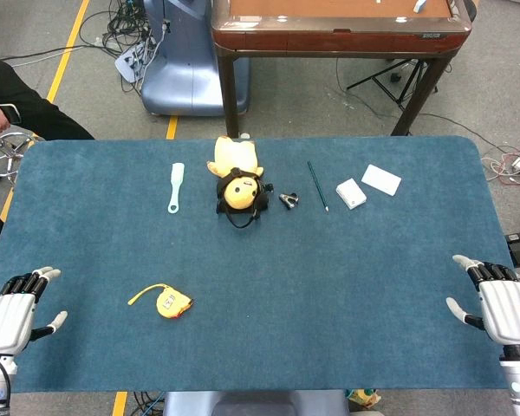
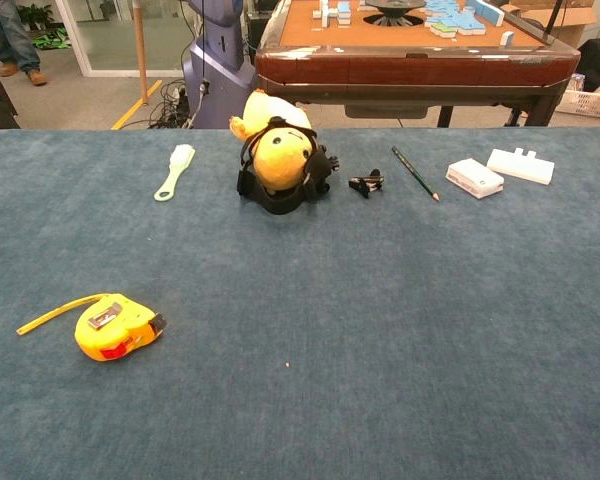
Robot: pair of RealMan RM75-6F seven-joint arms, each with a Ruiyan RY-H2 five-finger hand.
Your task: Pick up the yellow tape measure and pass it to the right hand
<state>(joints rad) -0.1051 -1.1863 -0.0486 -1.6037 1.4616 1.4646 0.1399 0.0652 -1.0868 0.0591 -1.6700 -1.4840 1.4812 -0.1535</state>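
Note:
The yellow tape measure [image 1: 172,302] [image 2: 116,326] lies on the blue table [image 1: 329,277] toward the front left, with a short length of yellow tape pulled out to its left. My left hand [image 1: 16,314] hovers over the table's front left corner, well left of the tape measure, fingers spread and holding nothing. My right hand [image 1: 499,303] hovers over the front right corner, fingers apart and empty. Neither hand shows in the chest view.
Along the far half of the table lie a pale green brush [image 1: 176,186], a yellow plush toy [image 1: 237,180], a small black clip [image 1: 289,200], a green pencil [image 1: 317,185] and two white blocks [image 1: 351,193] [image 1: 381,179]. A wooden table [image 1: 338,30] stands behind.

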